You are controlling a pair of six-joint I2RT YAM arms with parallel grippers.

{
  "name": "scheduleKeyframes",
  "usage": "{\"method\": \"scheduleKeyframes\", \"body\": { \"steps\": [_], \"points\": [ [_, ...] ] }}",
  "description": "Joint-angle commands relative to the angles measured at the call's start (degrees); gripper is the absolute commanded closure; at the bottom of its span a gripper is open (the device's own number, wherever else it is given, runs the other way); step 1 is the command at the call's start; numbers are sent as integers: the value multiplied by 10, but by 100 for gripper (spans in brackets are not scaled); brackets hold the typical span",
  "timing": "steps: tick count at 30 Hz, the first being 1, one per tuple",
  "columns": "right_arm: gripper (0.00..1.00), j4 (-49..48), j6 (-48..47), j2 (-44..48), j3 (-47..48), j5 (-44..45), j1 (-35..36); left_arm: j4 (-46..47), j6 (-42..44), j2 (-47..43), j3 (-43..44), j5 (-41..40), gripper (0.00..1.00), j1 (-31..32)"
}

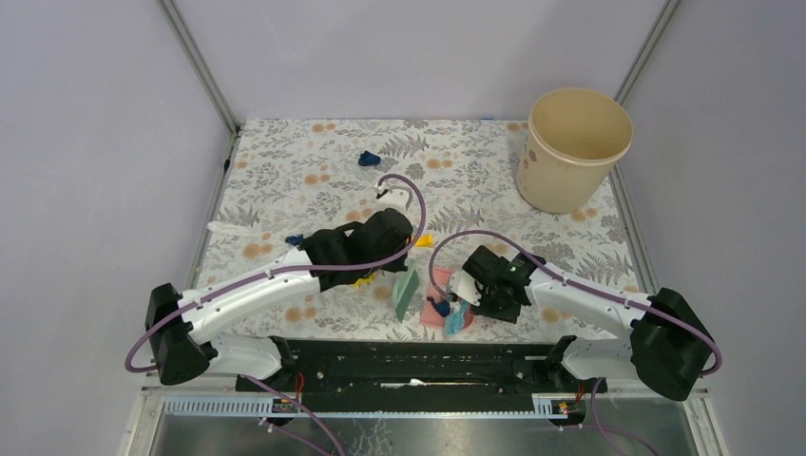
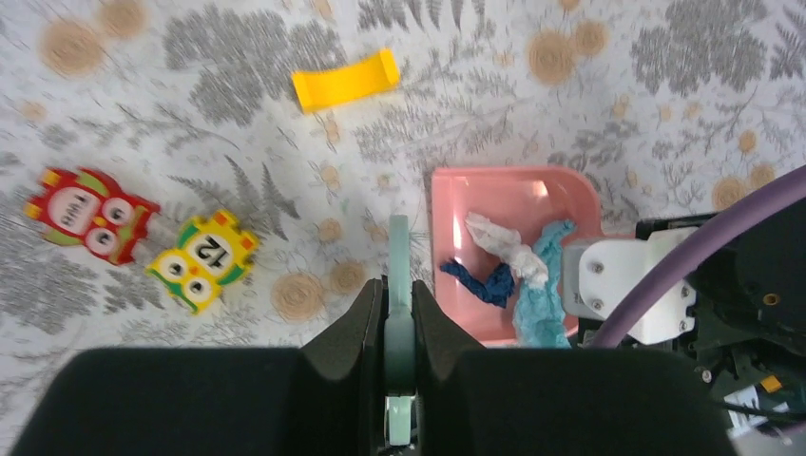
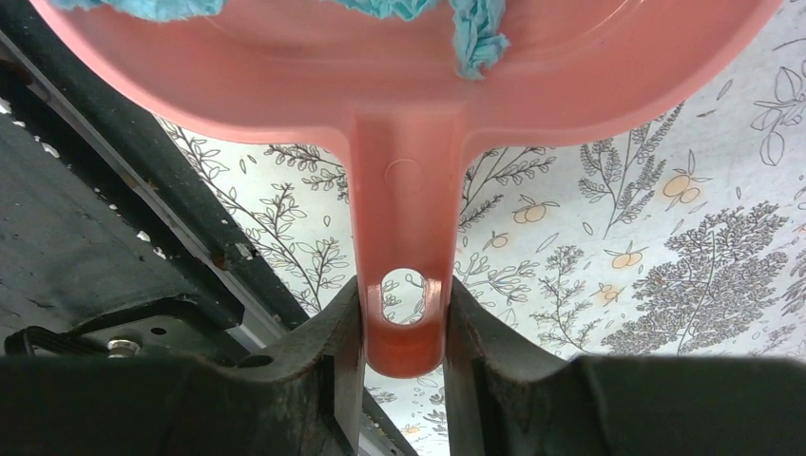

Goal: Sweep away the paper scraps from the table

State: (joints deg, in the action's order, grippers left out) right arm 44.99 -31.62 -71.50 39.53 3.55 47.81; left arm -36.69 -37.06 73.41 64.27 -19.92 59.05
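Note:
My left gripper [image 1: 403,270] is shut on the handle of a mint-green brush [image 1: 407,293], seen edge-on in the left wrist view [image 2: 399,285]. My right gripper [image 1: 468,298] is shut on the handle [image 3: 404,285] of a pink dustpan [image 1: 440,281], just right of the brush. The dustpan [image 2: 513,190] holds a white scrap [image 2: 504,249], a navy wad [image 2: 483,281] and a teal strip [image 2: 542,294]. On the table [image 1: 475,180], a navy wad [image 1: 369,158] lies at the back, another navy wad [image 1: 294,239] and a white strip [image 1: 228,228] lie at the left.
A beige bucket [image 1: 575,147] stands at the back right. A yellow curved piece [image 2: 345,80] lies behind the brush, and two owl toy blocks, one red [image 2: 88,213] and one yellow [image 2: 202,258], lie left of the brush. The black arm rail [image 1: 418,356] runs along the near edge.

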Motion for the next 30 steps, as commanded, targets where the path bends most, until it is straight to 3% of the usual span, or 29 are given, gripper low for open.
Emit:
{"method": "scheduleKeyframes", "body": {
  "steps": [1, 11, 16, 22, 27, 30],
  "points": [
    [100, 9, -16, 23, 10, -3, -21, -31, 49, -21, 77, -82, 100, 1],
    [100, 44, -64, 34, 69, -50, -117, -16, 237, 60, 217, -177, 100, -36],
    [100, 50, -70, 31, 93, -46, -138, 93, 334, 72, 185, -201, 100, -88],
    [100, 58, -82, -3, 143, -56, -182, 214, 364, 90, 162, -127, 100, -185],
    [100, 25, -56, -54, 183, -58, -201, 296, 438, 165, 185, -169, 100, -230],
    [100, 2, -19, -102, 219, -53, -211, 322, 449, 225, 214, -146, 100, -268]
  ]
}}
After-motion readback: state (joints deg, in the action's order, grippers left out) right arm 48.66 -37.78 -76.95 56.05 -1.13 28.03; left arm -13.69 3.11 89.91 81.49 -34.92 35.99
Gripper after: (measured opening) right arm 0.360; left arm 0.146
